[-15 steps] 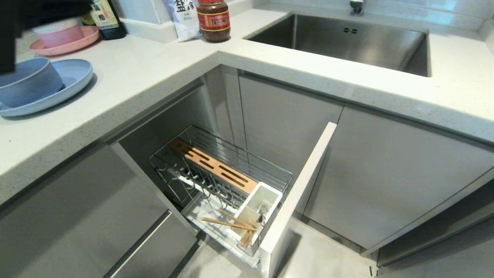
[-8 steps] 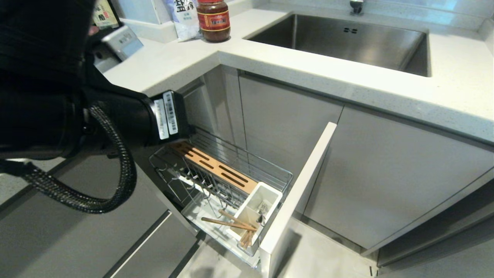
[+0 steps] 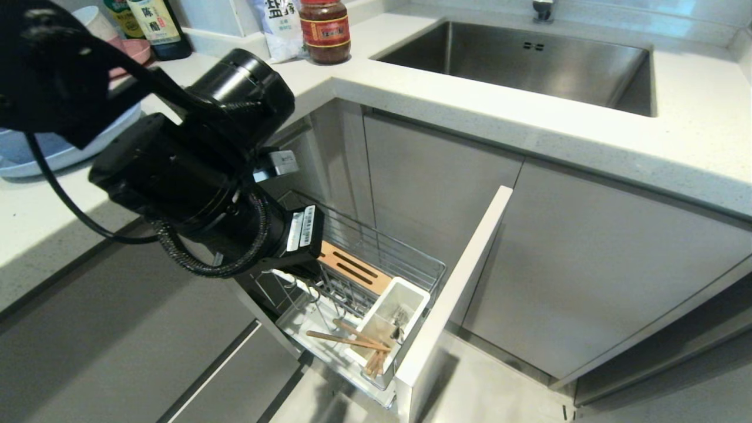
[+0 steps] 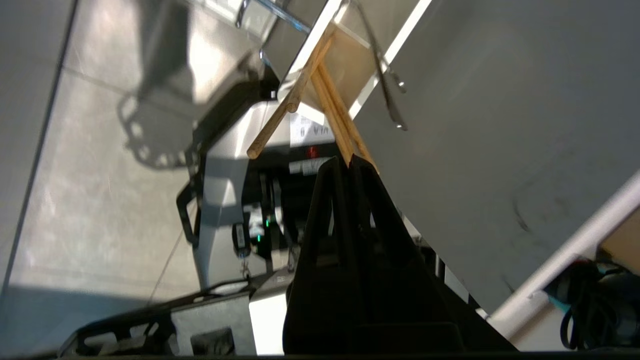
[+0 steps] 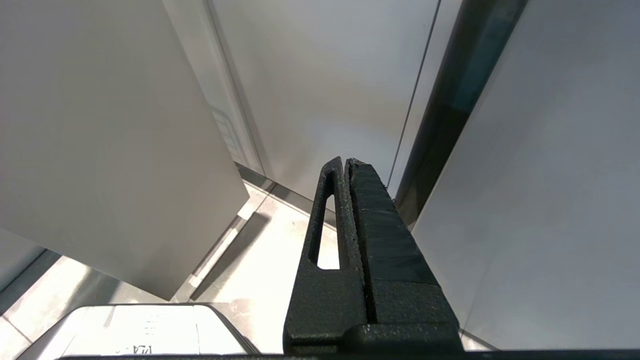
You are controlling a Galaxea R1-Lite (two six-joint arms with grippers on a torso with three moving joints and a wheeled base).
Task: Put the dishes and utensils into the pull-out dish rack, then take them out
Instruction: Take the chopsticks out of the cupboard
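Note:
The pull-out dish rack (image 3: 405, 264) stands drawn out under the counter corner. In its white utensil cup (image 3: 411, 294) lean the wooden chopsticks (image 3: 346, 338) and silver utensils (image 3: 400, 320). My left arm (image 3: 194, 176) hangs over the back of the rack and hides its own gripper in the head view. In the left wrist view the left gripper (image 4: 348, 160) is shut and empty, pointing down at the chopsticks (image 4: 320, 95) and a silver handle (image 4: 387, 95), apart from them. The light-blue plate (image 3: 59, 155) lies on the counter; the bowl is hidden behind the arm. My right gripper (image 5: 346, 161) hangs shut beside the cabinet fronts.
A pink plate (image 3: 135, 50), sauce bottles (image 3: 155, 23), a bag and a red jar (image 3: 325, 29) stand at the back of the counter. The steel sink (image 3: 529, 59) is at the right. The rack's pale front panel (image 3: 458, 288) juts out. My own base (image 4: 225, 210) shows below.
My left arm has swung from the upper left over the counter down across the view to above the rack, the wrist turning downward. It now covers the bowl and the rack's back half.

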